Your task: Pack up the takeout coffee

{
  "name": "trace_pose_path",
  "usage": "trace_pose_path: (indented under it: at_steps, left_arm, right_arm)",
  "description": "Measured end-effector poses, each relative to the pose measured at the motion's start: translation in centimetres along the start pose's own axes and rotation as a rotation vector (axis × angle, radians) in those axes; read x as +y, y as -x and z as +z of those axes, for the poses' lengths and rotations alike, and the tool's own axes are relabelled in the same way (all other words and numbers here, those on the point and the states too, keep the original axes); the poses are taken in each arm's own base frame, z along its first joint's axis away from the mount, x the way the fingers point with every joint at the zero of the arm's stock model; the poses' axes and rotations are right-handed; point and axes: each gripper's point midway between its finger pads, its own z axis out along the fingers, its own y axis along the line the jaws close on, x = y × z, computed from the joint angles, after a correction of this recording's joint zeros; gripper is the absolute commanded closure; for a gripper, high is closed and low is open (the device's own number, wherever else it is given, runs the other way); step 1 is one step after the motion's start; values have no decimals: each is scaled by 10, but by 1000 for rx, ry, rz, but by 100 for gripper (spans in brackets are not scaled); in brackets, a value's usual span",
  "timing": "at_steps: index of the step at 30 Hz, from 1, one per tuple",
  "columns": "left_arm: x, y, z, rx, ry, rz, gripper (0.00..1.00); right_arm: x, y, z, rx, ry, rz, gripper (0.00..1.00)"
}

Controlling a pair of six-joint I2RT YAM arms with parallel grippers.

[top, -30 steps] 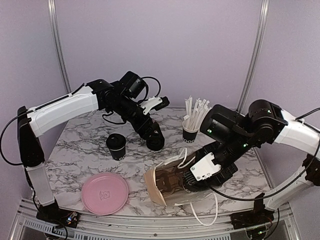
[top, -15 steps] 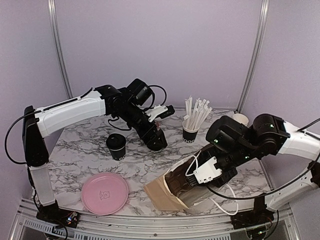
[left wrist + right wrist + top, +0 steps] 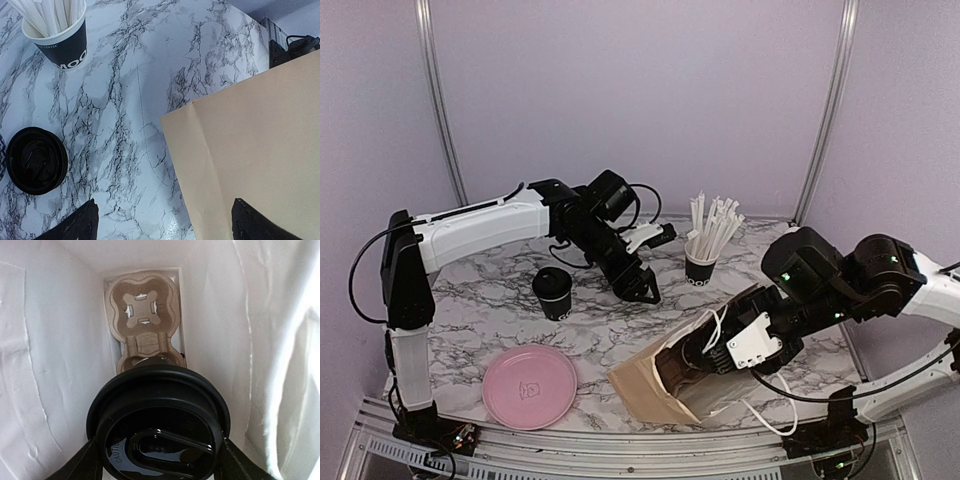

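Right hand (image 3: 159, 462) is seen reaching into the mouth of the bag (image 3: 645, 385), and a cup (image 3: 157, 425) is pinched between its two fingers, one at each side of the black lid (image 3: 150, 390). From the right wrist view, the cup is found deep inside the bag, framed by the pale inner walls. Beyond it, the carrier (image 3: 145, 315) is laid flat against the bag's bottom; its far hole is seen bare, while the near hole is hidden by the cup, so whether the cup's base is seated cannot be told. The bag is tilted on the table (image 3: 490, 300), with its mouth raised toward the right arm and its white handles (image 3: 760, 418) hung out at the opening.

Left hand (image 3: 645, 285) is held over the table with its fingers spread wide and nothing between them. It is placed between the second cup (image 3: 553, 292) and the bag. The second cup is stood upright, lidded, near the table's middle left. The straw cup (image 3: 701, 262) is stood further back, and a pink plate (image 3: 530, 387) is laid at the near edge.
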Motion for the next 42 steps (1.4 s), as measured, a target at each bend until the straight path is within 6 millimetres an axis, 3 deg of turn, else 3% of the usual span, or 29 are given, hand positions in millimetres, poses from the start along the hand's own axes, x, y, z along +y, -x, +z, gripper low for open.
trace_pose_path:
  at_steps: [6, 10, 14, 15, 17, 18, 19, 25, 27, 31, 34, 38, 42]
  left_arm:
    - [6, 8, -6, -18, 47, 13, 8]
    - [17, -8, -25, 9, 157, 22, 18]
    - [-2, -36, -72, -1, 185, 11, 43]
    - [-9, -42, -83, -14, 178, 8, 52]
    - [-26, -57, -99, -28, 143, -3, 82]
    - [-35, -65, -103, -29, 118, -9, 91]
    - [-40, -72, -103, -24, 100, -23, 93]
    - [-74, -121, -78, 90, -67, -101, 93]
    - [-90, -128, -72, 118, -125, -105, 94]
    - [-127, -127, -60, 138, -252, -70, 97]
    - [-142, -122, -48, 138, -317, -55, 98]
    - [-144, -112, -32, 112, -338, -49, 98]
    - [-131, -102, -20, 83, -288, -47, 97]
  right_arm:
    - [14, 3, -7, -76, 12, -30, 67]
    - [24, 7, 0, -105, 46, -40, 67]
    - [19, 11, 2, -121, 24, -37, 68]
    - [17, 11, 3, -120, 16, -34, 68]
    - [14, 12, 6, -120, 2, -20, 68]
    - [13, 12, 7, -120, -3, -12, 68]
    - [12, 13, 9, -120, -8, -2, 68]
    - [-8, 13, 14, -134, -63, 104, 68]
    - [-16, 11, 15, -134, -82, 139, 67]
    - [-26, 10, 17, -138, -109, 185, 67]
    - [-28, 11, 16, -145, -117, 195, 67]
    - [-28, 10, 16, -144, -119, 196, 67]
    - [-27, 9, 16, -140, -118, 194, 67]
